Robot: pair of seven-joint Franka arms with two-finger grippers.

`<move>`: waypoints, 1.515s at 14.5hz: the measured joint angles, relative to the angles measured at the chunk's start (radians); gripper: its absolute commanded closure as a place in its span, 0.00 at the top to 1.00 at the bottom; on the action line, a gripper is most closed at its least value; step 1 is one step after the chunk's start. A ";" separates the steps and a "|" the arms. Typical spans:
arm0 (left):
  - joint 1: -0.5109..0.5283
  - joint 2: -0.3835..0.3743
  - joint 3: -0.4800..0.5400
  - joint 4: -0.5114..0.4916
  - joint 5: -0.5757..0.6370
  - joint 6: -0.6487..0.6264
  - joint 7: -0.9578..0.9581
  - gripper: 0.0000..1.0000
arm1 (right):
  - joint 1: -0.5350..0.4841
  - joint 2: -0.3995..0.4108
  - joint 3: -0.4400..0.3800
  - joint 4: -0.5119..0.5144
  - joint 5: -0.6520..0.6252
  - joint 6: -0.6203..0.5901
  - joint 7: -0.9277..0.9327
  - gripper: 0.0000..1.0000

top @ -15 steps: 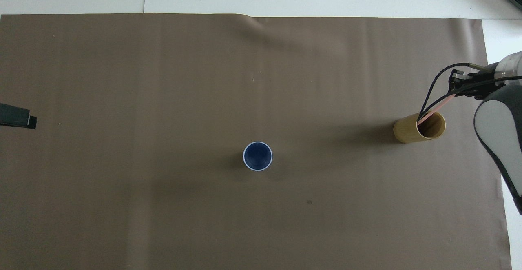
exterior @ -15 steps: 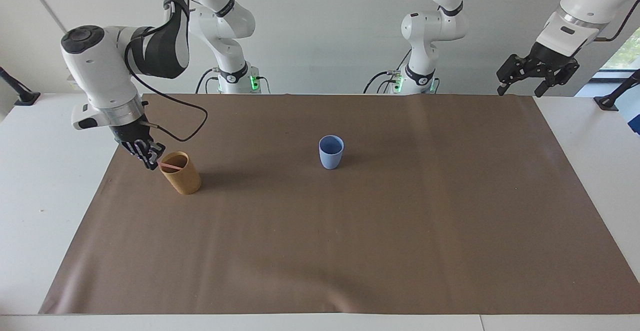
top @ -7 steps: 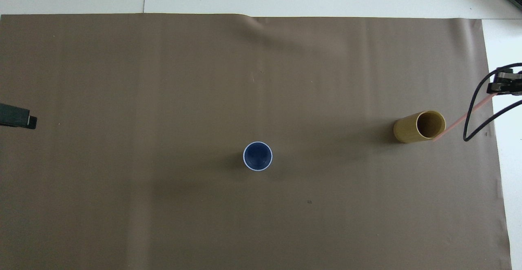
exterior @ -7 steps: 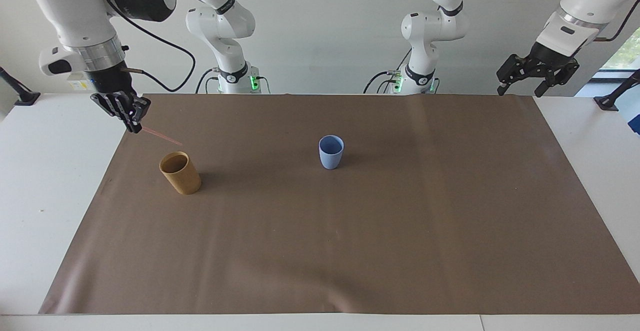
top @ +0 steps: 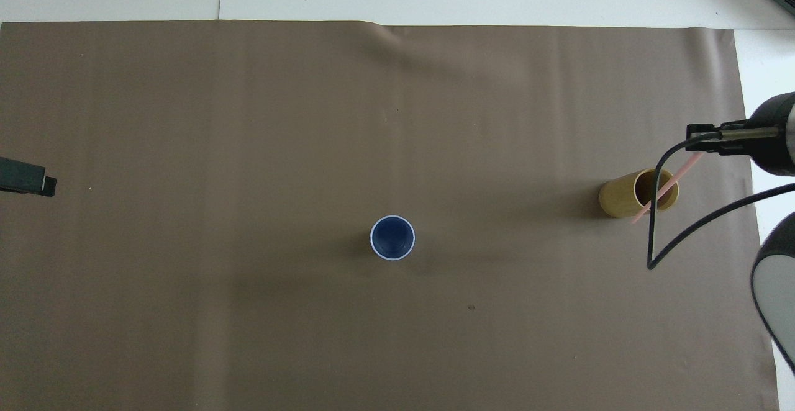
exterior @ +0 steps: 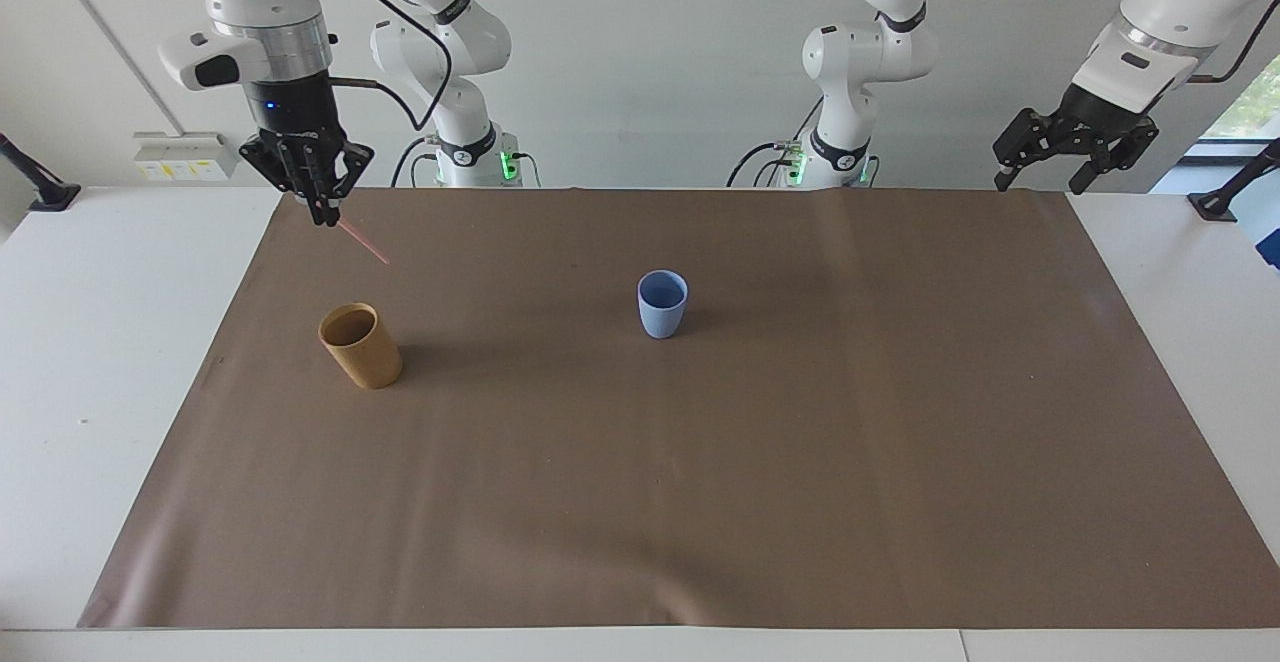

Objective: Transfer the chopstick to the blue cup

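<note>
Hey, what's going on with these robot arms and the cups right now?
The right pincer is shut on the pink chopstick and holds it slanting in the air above the tan cup, clear of the rim. The blue cup, mid-mat, has no chopstick in it. The left pincer waits, open, raised at its own end of the table.

Bright, even daylight across the whole table, and both views are sharp.

Soft shadows trail off the blue cup (exterior: pixel 662 304) and the tan cup (exterior: pixel 361 345) toward the left arm's end of the brown mat (exterior: pixel 700 502), so the light comes from the right arm's end. A window (exterior: pixel 1245 107) glows overexposed at the edge of the facing view. The mat shows faint sheen bands and ripples, no hard glare. The thin pink chopstick (exterior: pixel 362 243) looks pale and slightly smeared; the right arm's casing (top: pixel 773 287) at the overhead view's edge is soft.
</note>
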 measured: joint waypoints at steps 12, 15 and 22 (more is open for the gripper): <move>0.000 0.000 0.000 0.000 0.000 0.000 0.000 1.00 | 0.248 0.068 0.138 -0.007 0.002 0.166 0.464 0.00; 0.000 0.000 0.000 0.000 0.000 0.000 0.000 1.00 | 0.310 0.117 0.140 -0.007 -0.016 0.214 0.541 0.00; 0.000 0.000 0.000 0.000 0.000 0.000 0.000 1.00 | 0.353 0.175 0.139 -0.008 -0.040 0.298 0.610 0.00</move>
